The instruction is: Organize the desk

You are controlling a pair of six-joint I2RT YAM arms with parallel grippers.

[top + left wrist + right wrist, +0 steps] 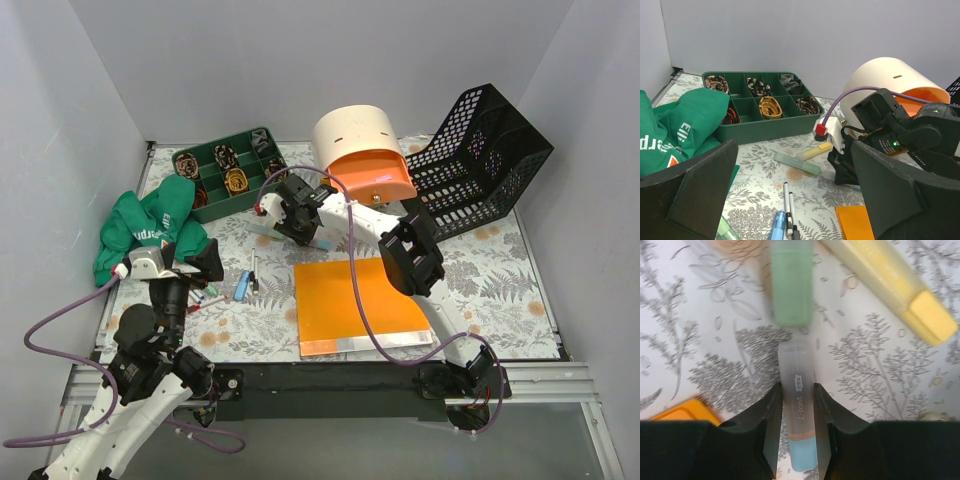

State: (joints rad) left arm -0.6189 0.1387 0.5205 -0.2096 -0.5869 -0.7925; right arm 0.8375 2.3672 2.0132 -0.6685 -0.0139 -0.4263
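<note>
The desk (500, 270) has a fern-and-flower print. My right gripper (290, 215) is low over its middle, and in the right wrist view it (796, 425) is shut on a blue highlighter (797, 405) with a clear cap, jaws pressed on both sides. A green highlighter (791, 285) and a yellow highlighter (895, 280) lie just beyond it. My left gripper (190, 262) is open and empty at the left, above two thin pens (788, 207) and a blue pen (778, 223).
A green compartment tray (225, 170) stands at the back left, with a green cloth (150, 225) beside it. An orange folder (355, 300) lies near the front. A cream and orange bin (360, 150) and a black mesh basket (480, 160) are at the back right.
</note>
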